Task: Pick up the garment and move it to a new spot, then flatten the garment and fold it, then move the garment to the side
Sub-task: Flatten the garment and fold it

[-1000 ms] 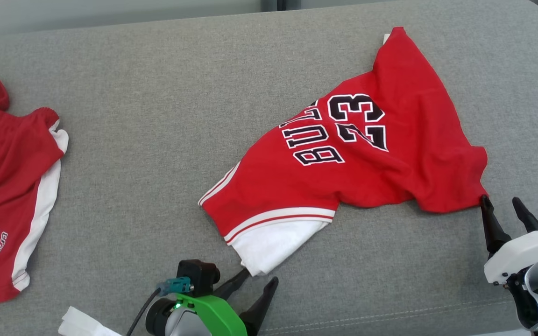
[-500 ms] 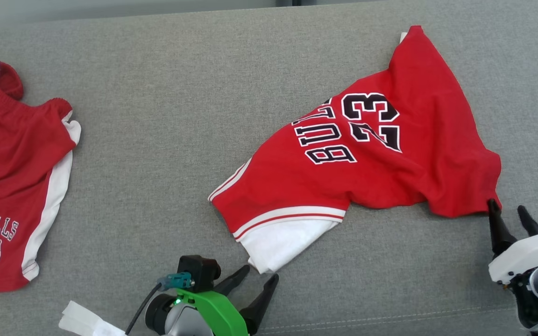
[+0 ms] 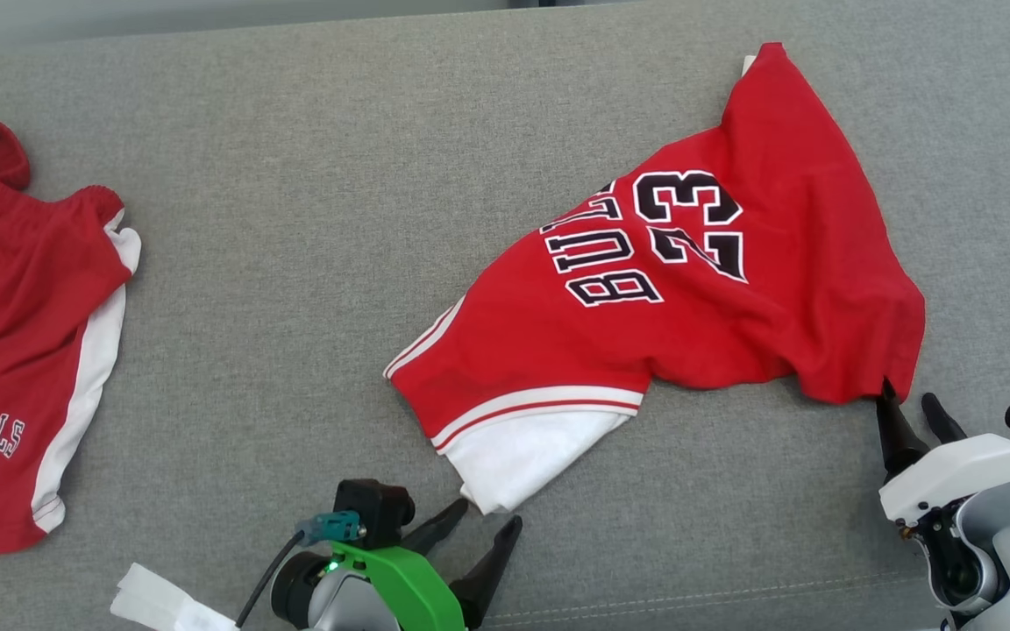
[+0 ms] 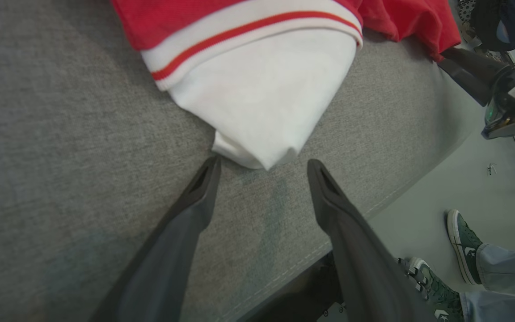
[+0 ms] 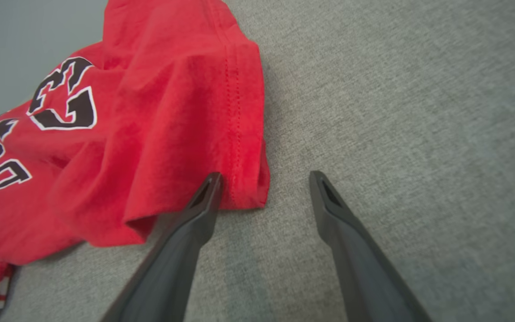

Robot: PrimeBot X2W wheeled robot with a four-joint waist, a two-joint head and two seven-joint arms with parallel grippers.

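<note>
The garment (image 3: 689, 298) is a red jersey with "BULLS 23" print and a white-trimmed end, lying crumpled on the grey cushion (image 3: 295, 263). My left gripper (image 3: 487, 514) stands open at the lower middle. Its fingertips flank the white corner (image 4: 262, 98) without touching it, and in the left wrist view the left gripper (image 4: 264, 161) has nothing between its fingers. My right gripper (image 3: 906, 394) is open at the lower right. In the right wrist view the right gripper (image 5: 265, 174) has its left finger against the red hem corner (image 5: 244, 179), while the other finger is over bare cushion.
A pair of red shorts (image 3: 14, 333) lies at the far left. A white scrap (image 3: 154, 605) sits by my left wrist. The cushion's front seam (image 3: 689, 600) runs just behind both grippers. A person's green shoes (image 4: 461, 241) stand on the floor beyond the edge.
The head camera has swung a little. My right gripper has crept left and forward, so its left fingertip now meets the red hem corner. The left gripper has stayed put.
</note>
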